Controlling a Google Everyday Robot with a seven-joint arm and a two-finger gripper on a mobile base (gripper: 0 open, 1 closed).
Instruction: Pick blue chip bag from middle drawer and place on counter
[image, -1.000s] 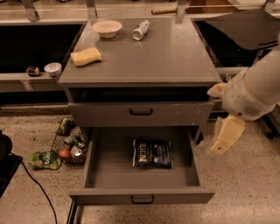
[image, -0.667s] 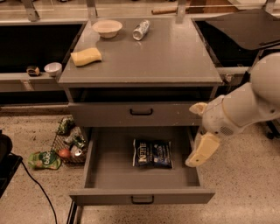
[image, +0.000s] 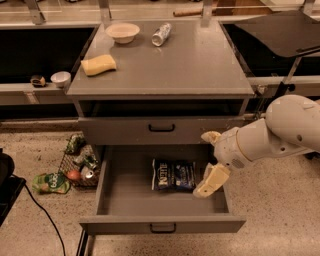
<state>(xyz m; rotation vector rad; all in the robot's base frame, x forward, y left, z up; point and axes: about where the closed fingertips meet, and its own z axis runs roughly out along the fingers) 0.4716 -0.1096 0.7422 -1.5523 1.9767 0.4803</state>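
Observation:
The blue chip bag (image: 173, 175) lies flat in the open middle drawer (image: 160, 223), towards its back right. My gripper (image: 209, 159) hangs on the white arm over the drawer's right side, just right of the bag and not touching it. It is open and empty: one cream finger (image: 210, 136) is up by the upper drawer front, the other (image: 212, 181) is down beside the bag. The counter (image: 180, 65) is the grey cabinet top above.
On the counter lie a yellow sponge (image: 98, 65), a white bowl (image: 122, 32) and a can (image: 161, 34) on its side. The upper drawer (image: 161, 130) is shut. A wire basket (image: 80, 161) and a green pouch (image: 50, 183) sit on the floor at left. Dark side tables flank the cabinet.
My arm and gripper have moved down and a little left, from beyond the cabinet's right edge to over the drawer's right side, close to the chip bag. The bag has not moved.

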